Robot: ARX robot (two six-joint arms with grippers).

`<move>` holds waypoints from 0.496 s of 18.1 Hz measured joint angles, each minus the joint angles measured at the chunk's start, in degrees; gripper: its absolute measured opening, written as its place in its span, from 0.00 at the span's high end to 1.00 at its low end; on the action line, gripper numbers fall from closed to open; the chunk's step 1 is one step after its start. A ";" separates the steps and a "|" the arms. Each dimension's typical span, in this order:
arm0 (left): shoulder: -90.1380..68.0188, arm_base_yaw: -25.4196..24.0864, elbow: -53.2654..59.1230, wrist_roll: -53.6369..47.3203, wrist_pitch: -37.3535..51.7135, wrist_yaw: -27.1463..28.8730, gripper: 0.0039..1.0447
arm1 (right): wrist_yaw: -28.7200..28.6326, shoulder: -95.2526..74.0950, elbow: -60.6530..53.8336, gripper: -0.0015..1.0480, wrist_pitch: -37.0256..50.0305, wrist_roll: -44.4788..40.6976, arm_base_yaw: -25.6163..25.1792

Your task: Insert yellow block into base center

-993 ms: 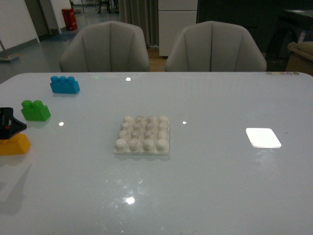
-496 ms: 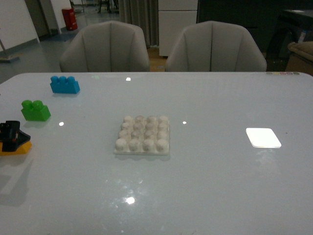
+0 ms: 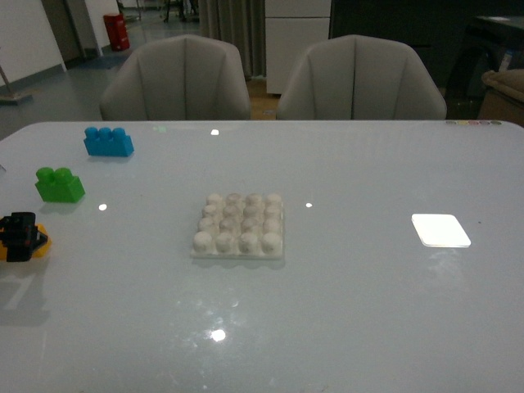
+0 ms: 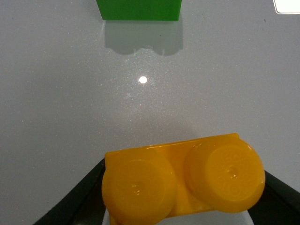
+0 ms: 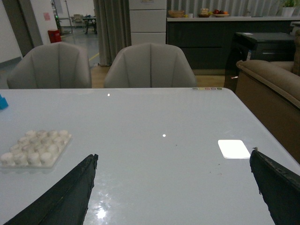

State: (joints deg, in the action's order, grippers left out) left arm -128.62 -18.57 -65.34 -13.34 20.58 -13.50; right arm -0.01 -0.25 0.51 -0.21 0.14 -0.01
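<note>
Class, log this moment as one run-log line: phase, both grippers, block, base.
phase: grasping | left gripper: straddling yellow block on table, grip unconfirmed | right gripper: open, empty | base: studs bare

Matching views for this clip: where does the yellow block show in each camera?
Front view: yellow block at the table's far left edge, mostly under the left gripper, nearer than the green brick.
Left wrist view: yellow block fills the lower middle.
Right wrist view: not in it.
Shared landmark: the green brick, in front and left wrist views.

No writing can be read on anything
</note>
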 joint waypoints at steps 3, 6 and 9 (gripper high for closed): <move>0.11 0.28 0.68 1.18 1.20 -0.11 0.38 | 0.00 0.00 0.00 0.06 0.02 0.00 0.00; 4.55 1.75 7.08 2.51 3.72 -1.09 0.38 | 0.00 0.00 0.00 0.06 0.00 0.00 0.00; 14.84 8.37 16.72 5.31 8.66 -0.48 0.38 | 0.00 0.00 0.00 0.06 0.00 0.00 0.00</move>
State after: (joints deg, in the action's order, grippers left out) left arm -113.78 -10.20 -48.62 -8.03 29.23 -13.98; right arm -0.01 -0.25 0.51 -0.21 0.14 -0.01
